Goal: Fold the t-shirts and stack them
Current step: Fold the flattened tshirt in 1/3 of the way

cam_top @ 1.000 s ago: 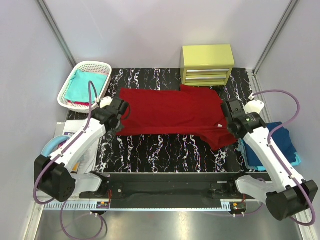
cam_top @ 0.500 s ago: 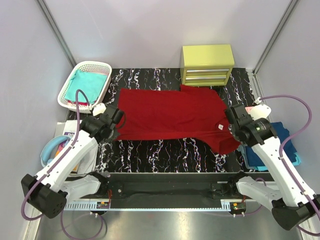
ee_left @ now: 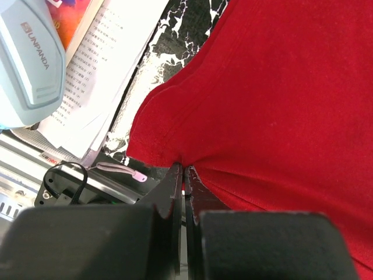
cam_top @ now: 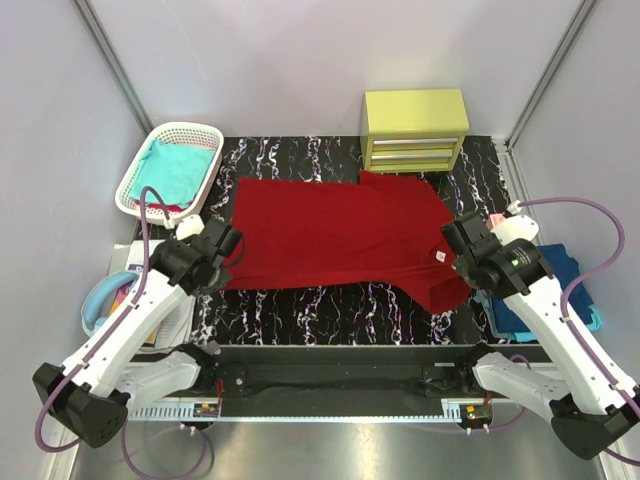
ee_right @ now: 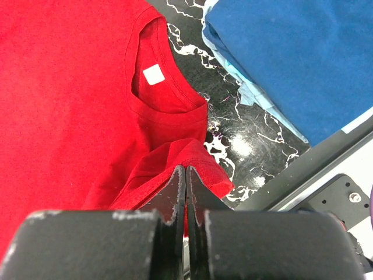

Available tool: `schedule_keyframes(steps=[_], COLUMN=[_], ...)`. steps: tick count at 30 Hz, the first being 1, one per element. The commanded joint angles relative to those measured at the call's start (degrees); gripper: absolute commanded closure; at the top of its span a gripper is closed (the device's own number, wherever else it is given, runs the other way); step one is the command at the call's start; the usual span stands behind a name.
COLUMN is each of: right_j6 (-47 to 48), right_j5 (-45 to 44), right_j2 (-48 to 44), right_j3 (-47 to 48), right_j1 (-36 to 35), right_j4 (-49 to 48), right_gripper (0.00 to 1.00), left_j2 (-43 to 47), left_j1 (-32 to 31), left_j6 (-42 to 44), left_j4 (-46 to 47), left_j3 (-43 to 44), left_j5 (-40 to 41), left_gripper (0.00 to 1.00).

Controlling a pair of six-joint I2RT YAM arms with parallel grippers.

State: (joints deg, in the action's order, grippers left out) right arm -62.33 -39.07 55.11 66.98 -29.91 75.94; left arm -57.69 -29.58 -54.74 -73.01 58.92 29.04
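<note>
Our left gripper point(ee_left: 185, 170) and right gripper point(ee_right: 186, 171) are pinched shut on the near corners of the dark red t-shirt point(cam_top: 340, 225), likely to stretch it flat.

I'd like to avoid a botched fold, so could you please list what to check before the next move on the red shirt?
1. Pinch by left gripper on red shirt edge: ok.
2. Pinch by right gripper near collar: ok.
3. Shirt lying flat: not ok, sleeve doubled at the right pinch.
4. Blue stack apart from red shirt: ok.
5. Shirt's far edge apart from cabinet: cannot tell.
</note>
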Motion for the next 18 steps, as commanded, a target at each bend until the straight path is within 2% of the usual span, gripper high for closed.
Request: schedule_keyframes(steps=[1, 10, 18], right_j6=[-2.4, -0.2, 0.6], right_j5=[-3.6, -5.6, -7.5], right_j2=[-0.3, 6.8, 12.5], right_j3=[1.6, 2.7, 3.1], right_j1=[-0.3, -0.2, 1.6], right_j4=[9.5, 2.5, -0.7], right_gripper=[1.00, 1.00, 1.00], left_j2=[1.0, -8.2, -16.4], left_j1=[0.0, 0.1, 4.9], left_j6=[-0.6, 2.5, 5.6], left_j4=[-2.4, 2.3, 9.5], left_j3=[1.1, 6.2, 5.9], left_j5=[3.4, 7.1, 6.9], left_gripper=[1.00, 1.00, 1.00])
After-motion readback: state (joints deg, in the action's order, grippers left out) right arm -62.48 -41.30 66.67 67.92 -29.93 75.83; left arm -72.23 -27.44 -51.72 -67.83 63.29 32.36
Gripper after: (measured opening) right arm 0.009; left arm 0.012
